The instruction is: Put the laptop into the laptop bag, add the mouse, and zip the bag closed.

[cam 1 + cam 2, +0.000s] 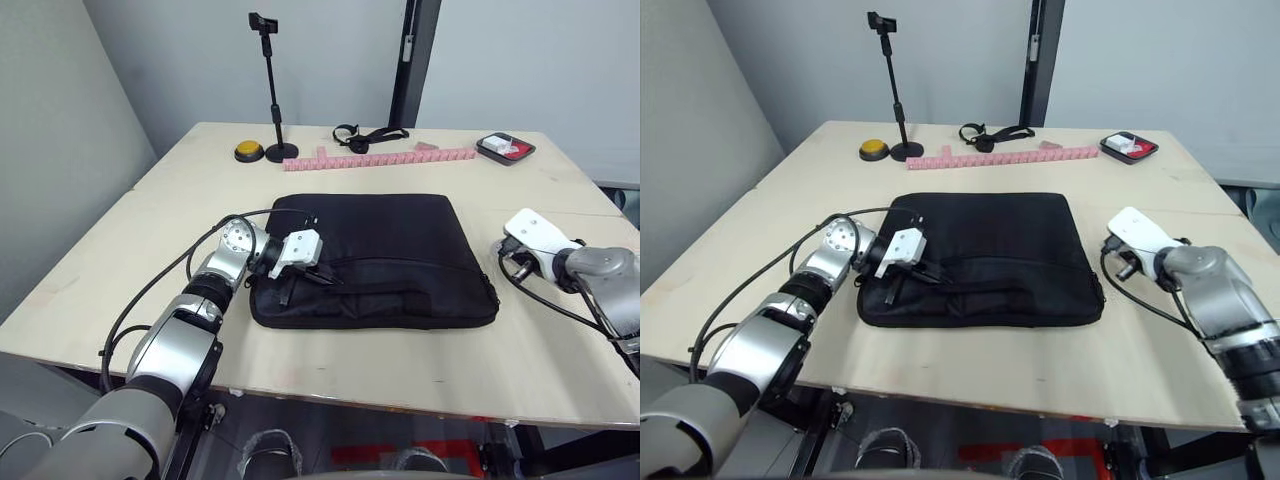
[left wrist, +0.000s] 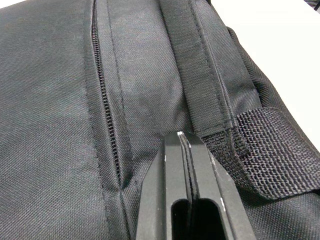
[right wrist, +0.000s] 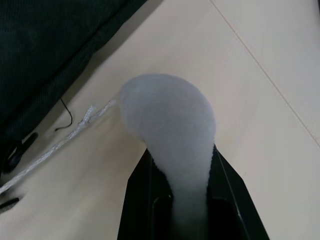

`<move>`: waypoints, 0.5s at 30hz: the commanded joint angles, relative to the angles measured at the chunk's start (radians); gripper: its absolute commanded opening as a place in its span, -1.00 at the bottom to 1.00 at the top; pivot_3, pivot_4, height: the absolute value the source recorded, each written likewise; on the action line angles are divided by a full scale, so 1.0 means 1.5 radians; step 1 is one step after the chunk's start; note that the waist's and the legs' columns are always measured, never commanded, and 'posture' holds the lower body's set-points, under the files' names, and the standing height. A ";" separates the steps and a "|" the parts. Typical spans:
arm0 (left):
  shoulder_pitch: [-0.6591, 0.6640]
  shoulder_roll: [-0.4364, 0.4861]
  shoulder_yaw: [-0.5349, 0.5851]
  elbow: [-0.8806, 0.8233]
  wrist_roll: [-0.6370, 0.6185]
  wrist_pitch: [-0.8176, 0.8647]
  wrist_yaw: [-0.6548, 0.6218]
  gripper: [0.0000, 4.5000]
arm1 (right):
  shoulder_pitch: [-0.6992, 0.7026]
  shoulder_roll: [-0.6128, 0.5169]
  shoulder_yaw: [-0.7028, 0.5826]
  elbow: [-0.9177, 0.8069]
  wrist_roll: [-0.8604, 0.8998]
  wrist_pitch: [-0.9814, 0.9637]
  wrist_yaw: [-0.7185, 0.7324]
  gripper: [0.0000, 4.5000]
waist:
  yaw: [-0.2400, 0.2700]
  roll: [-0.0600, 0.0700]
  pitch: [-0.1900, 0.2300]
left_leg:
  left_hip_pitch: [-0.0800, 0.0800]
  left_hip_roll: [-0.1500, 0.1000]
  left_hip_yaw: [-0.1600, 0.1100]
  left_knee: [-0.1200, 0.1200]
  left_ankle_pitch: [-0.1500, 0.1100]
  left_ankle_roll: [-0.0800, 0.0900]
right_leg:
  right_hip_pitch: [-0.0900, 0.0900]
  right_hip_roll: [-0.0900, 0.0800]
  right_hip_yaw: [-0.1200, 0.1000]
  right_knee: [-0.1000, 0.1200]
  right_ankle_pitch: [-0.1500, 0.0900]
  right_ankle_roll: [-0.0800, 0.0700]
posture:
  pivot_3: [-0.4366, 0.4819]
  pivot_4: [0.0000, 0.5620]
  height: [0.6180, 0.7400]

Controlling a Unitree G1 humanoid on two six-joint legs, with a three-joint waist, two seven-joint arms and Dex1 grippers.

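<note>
The black laptop bag [image 1: 375, 255] lies flat in the middle of the table, handles toward the near edge. My left gripper [image 1: 322, 276] rests on its near left corner. In the left wrist view its fingers [image 2: 172, 165] are pressed shut, tips on the fabric between the zipper line [image 2: 107, 125] and a strap handle [image 2: 260, 145], with nothing seen between them. My right gripper [image 3: 180, 162] hovers over bare table just off the bag's right edge, shut on the fuzzy white mouse [image 3: 170, 115]. The laptop is hidden.
At the back of the table stand a black phone stand [image 1: 270, 90], a yellow button [image 1: 248, 151], a pink strip [image 1: 380, 157], a black strap [image 1: 365, 134] and a small dark tray [image 1: 505, 148]. A thin silvery cord [image 3: 65, 142] lies by the bag's right edge.
</note>
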 commanded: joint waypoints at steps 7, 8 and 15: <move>0.054 0.008 -0.067 0.019 0.074 0.019 -0.025 -1.00 | -0.062 0.039 0.032 -0.029 -0.073 0.019 -0.058 -1.00 | -0.006 0.000 0.000 | 0.000 0.000 0.000 -0.001 0.000 0.000 | 0.000 0.000 0.000 -0.001 0.000 0.000 | -0.05 -0.47 0.88; 0.056 0.009 -0.067 0.017 0.074 0.019 -0.026 -1.00 | -0.067 0.041 0.034 -0.025 -0.080 0.020 -0.064 -1.00 | -0.007 0.000 0.000 | 0.000 0.000 0.000 -0.001 0.000 0.000 | 0.000 0.000 0.000 -0.001 0.000 0.000 | -0.05 -0.47 0.88; 0.065 0.010 -0.067 0.004 0.070 0.025 -0.028 -1.00 | -0.032 0.011 0.049 -0.078 -0.062 0.079 0.010 -1.00 | -0.011 0.000 0.000 | 0.000 0.000 0.000 -0.002 0.000 0.000 | 0.000 0.000 0.000 -0.001 0.000 0.000 | -0.05 -0.47 0.88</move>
